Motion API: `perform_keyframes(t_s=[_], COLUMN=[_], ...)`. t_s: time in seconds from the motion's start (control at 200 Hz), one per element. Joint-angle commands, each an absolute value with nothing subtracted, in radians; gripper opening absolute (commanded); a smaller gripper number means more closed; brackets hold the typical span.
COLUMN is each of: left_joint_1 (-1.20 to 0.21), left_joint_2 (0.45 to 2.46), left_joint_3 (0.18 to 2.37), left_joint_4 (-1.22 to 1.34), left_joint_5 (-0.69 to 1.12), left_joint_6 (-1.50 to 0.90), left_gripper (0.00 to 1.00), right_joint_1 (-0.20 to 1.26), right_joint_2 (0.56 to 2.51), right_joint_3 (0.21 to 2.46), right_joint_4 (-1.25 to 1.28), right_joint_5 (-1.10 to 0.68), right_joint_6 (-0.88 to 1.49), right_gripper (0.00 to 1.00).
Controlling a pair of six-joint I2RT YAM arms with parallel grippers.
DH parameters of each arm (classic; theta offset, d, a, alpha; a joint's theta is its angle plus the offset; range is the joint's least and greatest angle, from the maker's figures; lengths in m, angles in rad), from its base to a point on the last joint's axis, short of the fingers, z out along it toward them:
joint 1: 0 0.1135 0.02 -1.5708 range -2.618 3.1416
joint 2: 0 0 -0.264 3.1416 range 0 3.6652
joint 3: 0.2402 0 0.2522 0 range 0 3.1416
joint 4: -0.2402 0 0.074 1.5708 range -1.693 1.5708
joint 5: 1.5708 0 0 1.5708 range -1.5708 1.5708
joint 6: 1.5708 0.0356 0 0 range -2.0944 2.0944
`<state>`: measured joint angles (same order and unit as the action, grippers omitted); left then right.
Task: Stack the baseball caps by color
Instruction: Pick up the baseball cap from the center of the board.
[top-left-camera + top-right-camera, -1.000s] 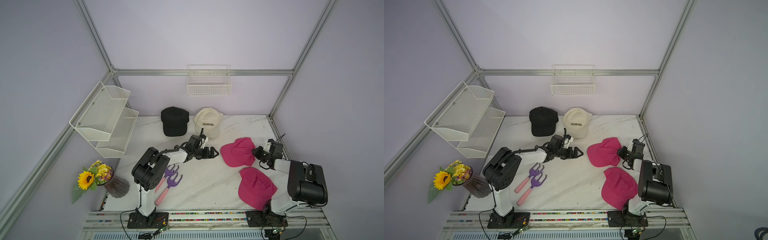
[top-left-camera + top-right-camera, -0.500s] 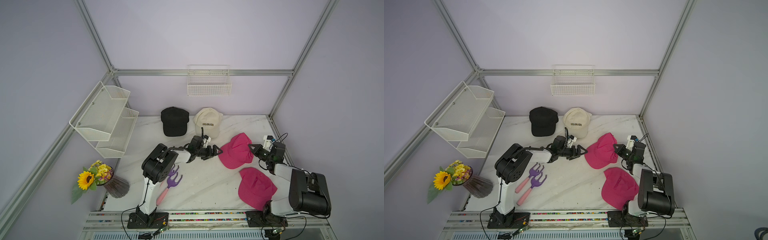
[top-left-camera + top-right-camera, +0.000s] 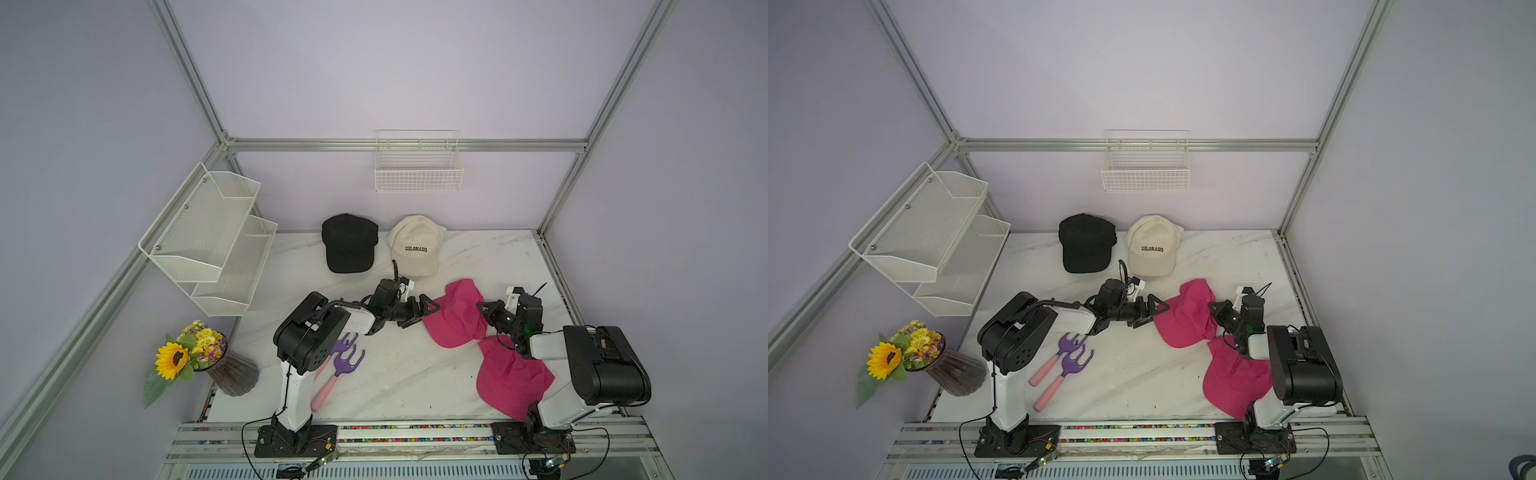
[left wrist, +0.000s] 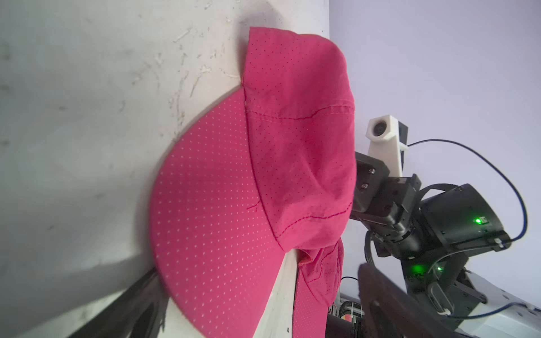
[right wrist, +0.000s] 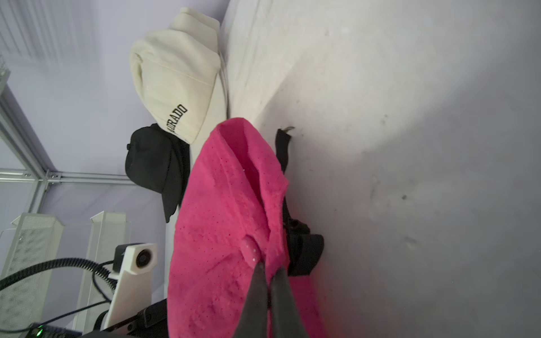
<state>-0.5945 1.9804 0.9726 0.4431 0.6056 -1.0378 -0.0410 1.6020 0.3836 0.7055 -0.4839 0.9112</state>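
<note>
Two caps of one colour are being brought together on the table [image 3: 395, 374]. The nearer pink cap [image 3: 511, 382] is lying flat by the right arm's base. Just beyond it, the farther pink cap [image 3: 455, 320] is being pinched at its rear edge by the right gripper [image 3: 484, 311], jaws pressed together on the fabric. The left gripper [image 3: 428, 312] is being held spread wide at its brim, gripping nothing. A lift and a square lowering onto the nearer cap are likely being called for next. Farthest back, the black cap [image 3: 349, 245] and the cream cap [image 3: 415, 247] are sitting side by side.
</note>
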Motion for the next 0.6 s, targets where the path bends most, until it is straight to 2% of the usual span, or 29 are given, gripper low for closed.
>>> perform_keyframes(t_s=[0.0, 0.25, 0.38, 0.415, 0.46, 0.595], left_joint_1=[-0.568, -0.588, -0.597, -0.6, -0.599, -0.577], left_joint_2=[1.944, 1.927, 1.977, 1.99, 1.997, 1.972], left_joint_3=[0.892, 0.827, 0.85, 0.856, 0.851, 0.824], left_joint_4=[0.315, 0.475, 0.583, 0.61, 0.647, 0.657], left_joint_5=[0.552, 0.626, 0.658, 0.662, 0.663, 0.639], left_joint_6=[-1.06, -1.131, -1.182, -1.198, -1.211, -1.19], left_gripper=[1.0, 0.99, 0.86, 0.8, 0.67, 0.21], right_joint_1=[-0.024, 0.077, 0.139, 0.148, 0.152, 0.151], right_joint_2=[1.593, 1.546, 1.583, 1.59, 1.595, 1.555], right_joint_3=[0.356, 0.329, 0.34, 0.344, 0.344, 0.354], right_joint_4=[0.831, 0.887, 0.935, 0.946, 0.962, 0.939], right_joint_5=[-0.419, -0.33, -0.333, -0.336, -0.338, -0.3], right_joint_6=[1.018, 1.126, 1.164, 1.17, 1.175, 1.126], right_gripper=[0.0, 0.0, 0.0, 0.0, 0.0, 0.0])
